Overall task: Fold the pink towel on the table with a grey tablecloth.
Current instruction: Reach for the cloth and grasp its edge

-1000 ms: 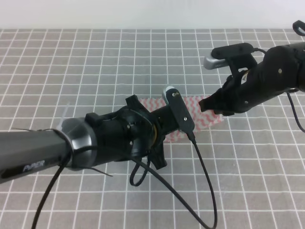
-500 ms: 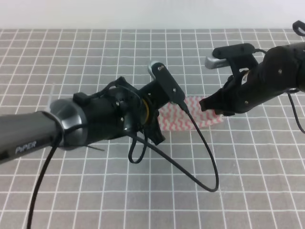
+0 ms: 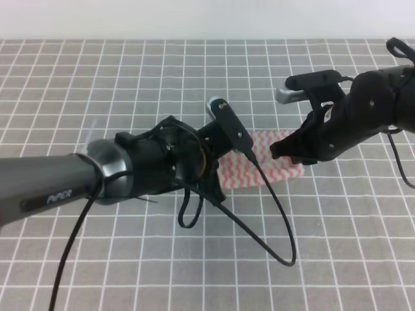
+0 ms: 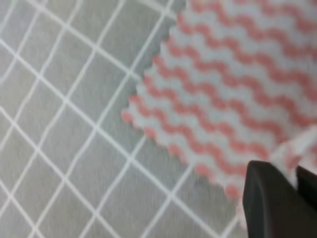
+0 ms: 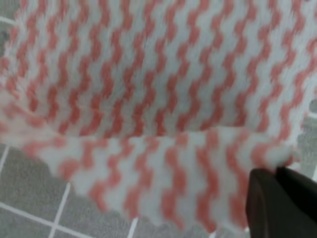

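Pink towel [image 3: 272,167] lies right of the middle in the exterior high view, a low strip of zigzag stripes on the table with a grey tablecloth [image 3: 130,78], much of it hidden behind the two black arms. Its shape there reads as already doubled over, so I judge the fold to be under way but not finished. The left pincer [image 3: 224,155] sits at the towel's left end and the right pincer [image 3: 285,150] at its right end; from here I cannot tell how either is set. The grey cloth with its white grid fills the frame up to a plain pale wall [image 3: 194,19] along the top; a black cable [image 3: 275,220] loops over the lower middle.

In the left wrist view the towel [image 4: 233,84] fills the upper right, flat, its scalloped corner pointing lower left over grid squares [image 4: 64,124]. The left pincer [image 4: 292,191] shows at lower right, pressed together on a raised bit of the towel's edge.

In the right wrist view the towel [image 5: 148,94] nearly fills the frame, with a lifted flap across the lower half above the layer behind. The right pincer [image 5: 280,193] at lower right pinches that flap's corner. Laying the flap down and flattening it remains, in my judgement.
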You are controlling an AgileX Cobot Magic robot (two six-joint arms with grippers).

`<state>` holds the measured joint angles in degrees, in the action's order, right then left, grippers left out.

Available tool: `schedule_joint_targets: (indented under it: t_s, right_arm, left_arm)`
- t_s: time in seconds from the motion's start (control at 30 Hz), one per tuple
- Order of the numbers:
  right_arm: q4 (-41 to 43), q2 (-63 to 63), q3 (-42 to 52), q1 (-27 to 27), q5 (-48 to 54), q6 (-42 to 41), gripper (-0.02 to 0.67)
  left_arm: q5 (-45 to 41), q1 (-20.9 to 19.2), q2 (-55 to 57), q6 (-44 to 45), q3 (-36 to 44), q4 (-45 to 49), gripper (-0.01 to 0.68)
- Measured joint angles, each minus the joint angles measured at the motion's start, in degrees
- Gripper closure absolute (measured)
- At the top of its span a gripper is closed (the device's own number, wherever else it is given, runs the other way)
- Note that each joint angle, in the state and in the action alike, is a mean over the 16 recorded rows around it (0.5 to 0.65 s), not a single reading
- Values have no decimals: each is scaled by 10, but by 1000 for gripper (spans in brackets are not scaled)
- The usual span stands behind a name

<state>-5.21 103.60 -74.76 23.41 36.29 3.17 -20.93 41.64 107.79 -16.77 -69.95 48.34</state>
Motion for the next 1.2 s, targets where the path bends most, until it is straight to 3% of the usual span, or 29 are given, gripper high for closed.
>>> schedule_joint_targets:
  t_s: [0.4,1.2]
  right_arm:
    - [9,15,0,-4,-21,-1,664]
    - [32,31,0,-6,-78,-2,664]
  left_arm:
    - [29,-24,26,0,-20,-10,674]
    - [46,-37,62,3,-61,-27,674]
